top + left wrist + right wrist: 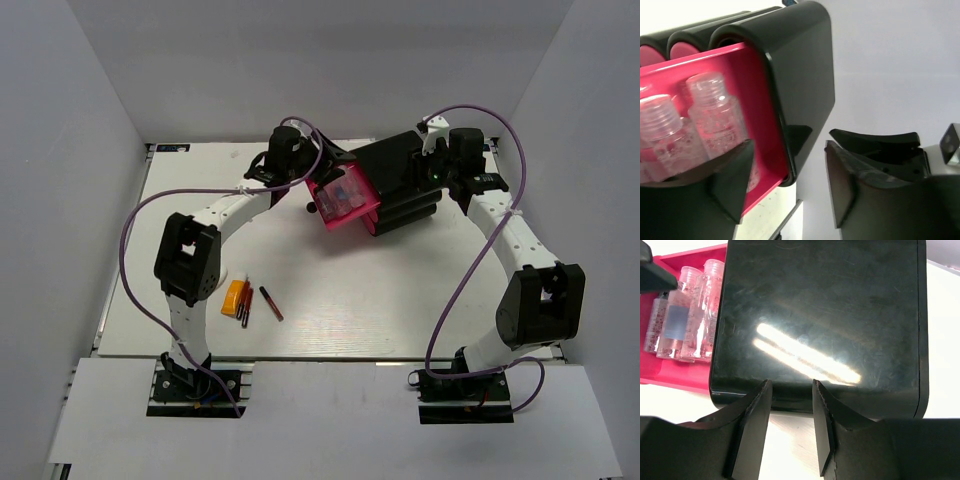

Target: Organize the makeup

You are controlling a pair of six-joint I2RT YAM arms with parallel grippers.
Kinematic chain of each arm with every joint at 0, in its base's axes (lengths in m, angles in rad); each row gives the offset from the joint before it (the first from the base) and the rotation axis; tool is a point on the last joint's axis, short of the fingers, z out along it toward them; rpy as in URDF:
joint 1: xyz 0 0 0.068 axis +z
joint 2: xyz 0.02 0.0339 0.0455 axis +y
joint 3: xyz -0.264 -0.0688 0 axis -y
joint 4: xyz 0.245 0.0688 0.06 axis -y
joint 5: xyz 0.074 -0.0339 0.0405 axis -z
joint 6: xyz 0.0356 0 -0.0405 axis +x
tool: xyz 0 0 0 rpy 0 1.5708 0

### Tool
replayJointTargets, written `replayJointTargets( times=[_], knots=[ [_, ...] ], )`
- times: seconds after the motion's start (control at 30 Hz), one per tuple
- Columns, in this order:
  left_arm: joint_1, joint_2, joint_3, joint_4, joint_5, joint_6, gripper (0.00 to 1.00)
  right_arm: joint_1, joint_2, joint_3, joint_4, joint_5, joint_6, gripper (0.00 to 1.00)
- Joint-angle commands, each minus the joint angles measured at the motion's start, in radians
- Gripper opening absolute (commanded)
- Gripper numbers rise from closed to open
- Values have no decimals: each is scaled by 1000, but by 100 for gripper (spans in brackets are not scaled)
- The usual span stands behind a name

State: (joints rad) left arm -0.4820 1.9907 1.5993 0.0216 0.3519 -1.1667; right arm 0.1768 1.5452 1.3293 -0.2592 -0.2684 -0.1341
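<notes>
**Pink drawer stocked with bottles; tube and pencils not yet sorted**

Pink plastic shows where one drawer is pulled out of the black box, which sits toward the far edge of the tabletop, a little right of centre. Several clear bottles lie side by side in that drawer, so that part of the makeup looks put away.

The orange tube lies loose near the near-left corner. Two pencils are just beside it and a third pencil is close by. These four remain to be stowed, and the drawer to be pushed in, so I judge the job roughly half done.

The left gripper is spread wide with nothing in its grasp. The box corner and the drawer's side wall stand between its fingers, and I cannot tell whether either is touched. The right gripper is parted by a narrow gap, empty, at the box's side edge, probably bracing it.
</notes>
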Motion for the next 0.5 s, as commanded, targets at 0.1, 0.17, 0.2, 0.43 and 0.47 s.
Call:
replayJointTargets(
  times=[0.1,0.17,0.2,0.43,0.47],
  knots=[
    [14,-101,16,-15,-43,59,41,-10,-27,25,34,0,2,44],
    [25,-175,-21,-73,-59,84,16,-17,-22,36,34,-3,14,45],
    [40,-200,-62,-92,-115,113,11,-29,-11,44,32,-5,30,46],
    [137,-381,-368,-166,-163,118,37,-86,87,203,-32,-66,79,72],
    [154,-391,-402,-146,-160,111,53,-89,110,218,-43,-72,79,72]
  ],
)
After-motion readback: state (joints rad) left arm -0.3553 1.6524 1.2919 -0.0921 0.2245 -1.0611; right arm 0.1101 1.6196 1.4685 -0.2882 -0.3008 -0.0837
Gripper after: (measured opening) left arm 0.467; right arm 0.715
